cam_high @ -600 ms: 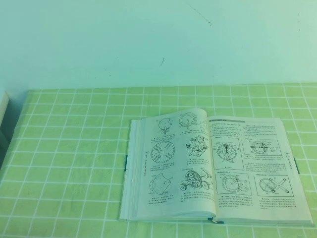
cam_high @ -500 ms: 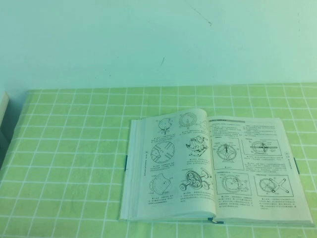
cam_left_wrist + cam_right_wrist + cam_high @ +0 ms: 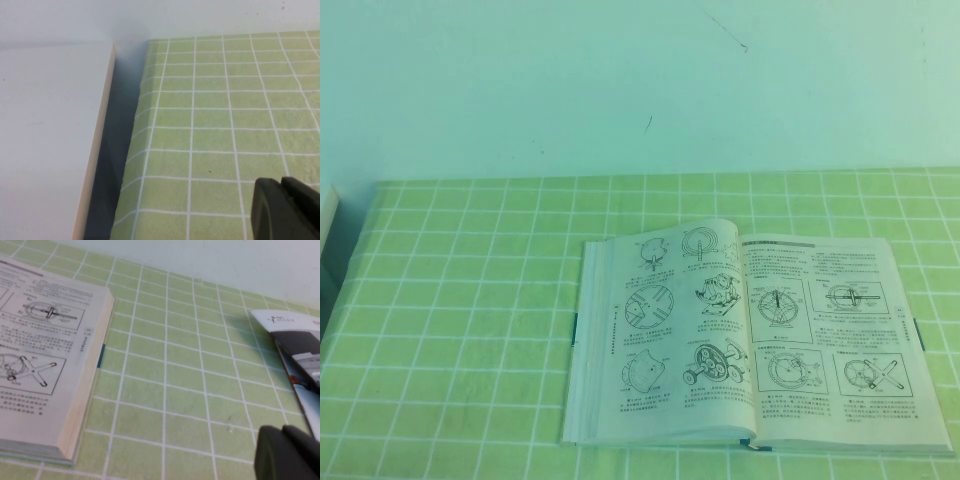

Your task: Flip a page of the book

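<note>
While both arms sit outside the high view, the thick white textbook [image 3: 750, 335] lies open at five o'clock on the green checked surface [image 3: 470, 300], unchanged from the earlier frames. Nearest, its thin paper page of wheel drawings [image 3: 840, 330] looks light, floppy and easily creased, so its free outer edge at three o'clock seems the best hold. The left end effector [image 3: 285, 210] hovers over bare cloth beside a pale board [image 3: 50, 140], gripping nothing; it is shut. The right end effector [image 3: 287, 455] hovers between book and a glossy leaflet [image 3: 295, 355], likewise.
</note>
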